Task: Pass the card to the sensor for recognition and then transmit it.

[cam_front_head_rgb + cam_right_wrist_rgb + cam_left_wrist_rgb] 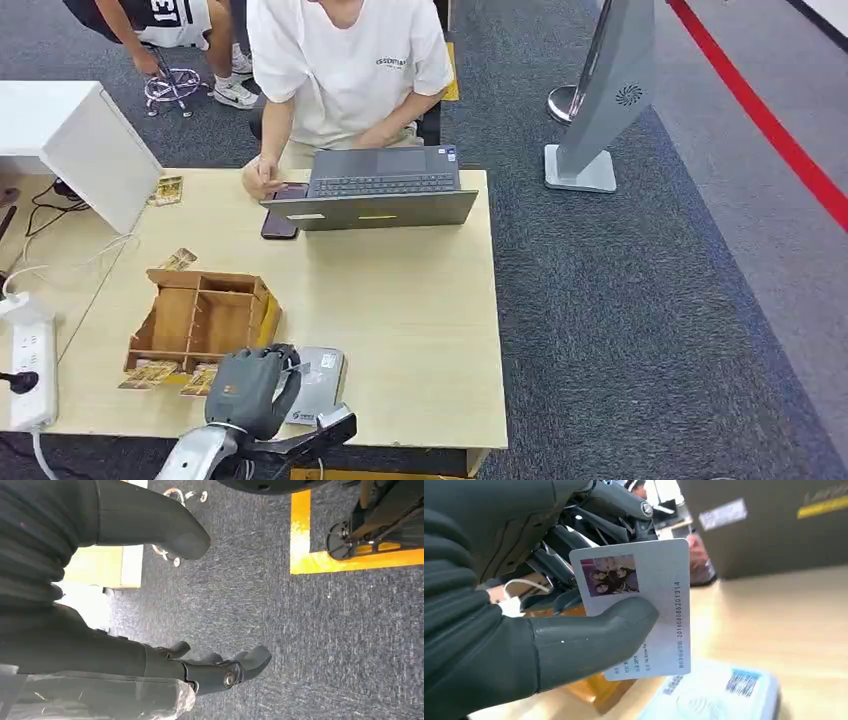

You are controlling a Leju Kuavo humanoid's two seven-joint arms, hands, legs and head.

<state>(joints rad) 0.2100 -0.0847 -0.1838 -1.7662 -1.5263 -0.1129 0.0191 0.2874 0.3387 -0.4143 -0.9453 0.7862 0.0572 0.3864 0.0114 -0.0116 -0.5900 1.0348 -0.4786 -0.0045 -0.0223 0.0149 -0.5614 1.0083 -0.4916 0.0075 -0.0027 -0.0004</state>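
Note:
My left hand [252,388] hovers over the near edge of the table [420,330] and holds a white ID card [651,580] with a photo and a printed number, pinched between thumb [594,635] and fingers. The card stands upright just above the grey-white card sensor [724,695], which lies flat on the table beside the hand [318,380]. My right hand [200,665] hangs over the dark carpet, fingers apart and holding nothing.
A wooden compartment box [203,318] stands left of the sensor, with several cards [150,375] beside it. A person [345,70] sits across the table at a laptop [380,190], with a phone [278,225] next to it. A power strip [30,370] lies at the left.

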